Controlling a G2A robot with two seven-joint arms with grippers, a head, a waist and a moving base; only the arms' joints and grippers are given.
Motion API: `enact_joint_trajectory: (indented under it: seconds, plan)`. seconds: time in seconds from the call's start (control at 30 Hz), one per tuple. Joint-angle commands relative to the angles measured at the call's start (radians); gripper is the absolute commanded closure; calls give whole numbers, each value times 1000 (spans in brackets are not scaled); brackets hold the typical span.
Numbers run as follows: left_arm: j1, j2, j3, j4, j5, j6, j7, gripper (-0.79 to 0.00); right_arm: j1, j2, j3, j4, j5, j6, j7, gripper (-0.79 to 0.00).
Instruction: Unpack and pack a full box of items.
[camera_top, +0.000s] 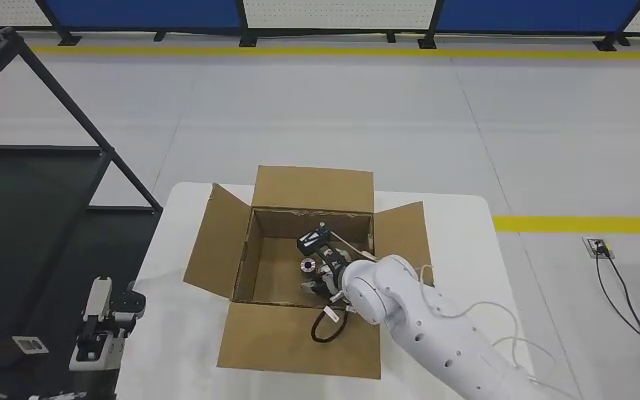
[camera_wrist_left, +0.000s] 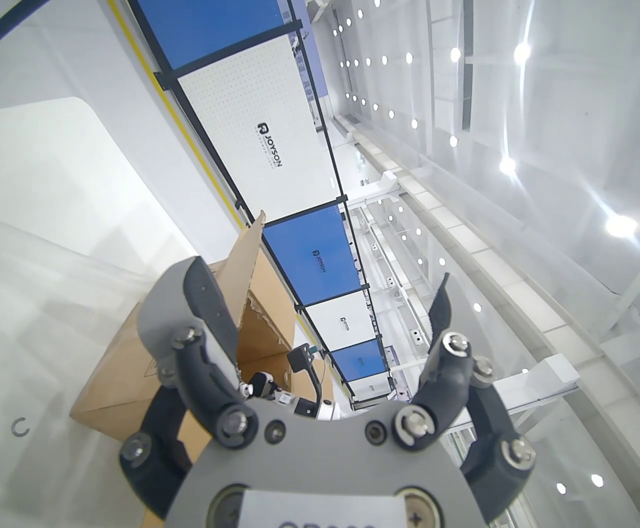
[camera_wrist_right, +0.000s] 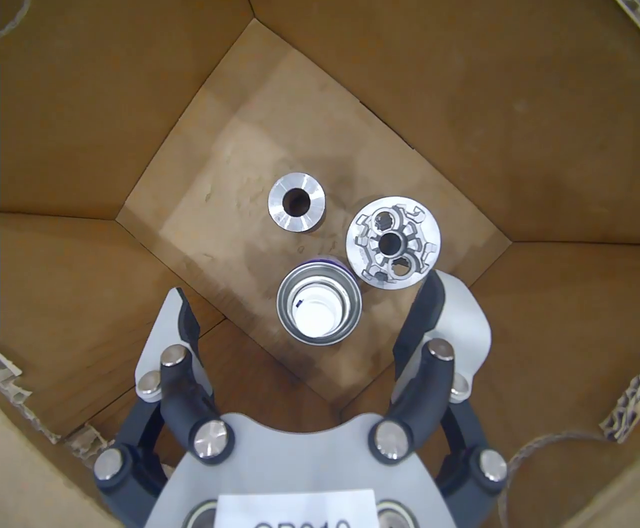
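Note:
An open cardboard box (camera_top: 310, 190) stands in the middle of the white table (camera_top: 460, 240). On its floor are three items: a plain metal cylinder with a centre hole (camera_wrist_right: 297, 202), a round metal part with cut-outs (camera_wrist_right: 394, 245), and an upright can with a white cap (camera_wrist_right: 319, 304). My right gripper (camera_wrist_right: 307, 310) hangs open inside the box, straight above the can, its fingers either side of it and not touching. My left gripper (camera_wrist_left: 322, 305) is open and holds nothing, off the table's left side and pointing upward, with the box (camera_wrist_left: 260, 320) beside it.
The box's four flaps (camera_top: 300, 345) are folded outward over the table. A black metal frame (camera_top: 60, 100) stands left of the table. Bare tabletop lies right and left of the box. The box walls (camera_wrist_right: 550, 125) close around my right gripper.

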Motion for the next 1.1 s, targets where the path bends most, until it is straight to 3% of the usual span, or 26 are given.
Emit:
enact_joint_trajectory:
  seconds: [0.0,0.2,0.27,0.33,0.67,0.87,1.07]
  plan:
    - [0,0,0,0,0,0,0,-785,0,-3,2,9,-1,-3,2,-376]
    - [0,0,0,0,0,0,0,-785,6,-16,3,41,-14,6,12,-292]
    - [0,0,0,0,0,0,0,-785,8,-20,3,46,-18,9,13,-228]
    - [0,0,0,0,0,0,0,-785,8,-23,7,45,-24,7,10,0]
    - [0,0,0,0,0,0,0,-785,-107,8,111,-135,-80,-2,-45,0]
    - [0,0,0,0,0,0,0,-785,-277,45,210,-367,-201,61,-108,0]
    - [0,0,0,0,0,0,0,-785,-478,71,319,-568,-256,103,-262,0]
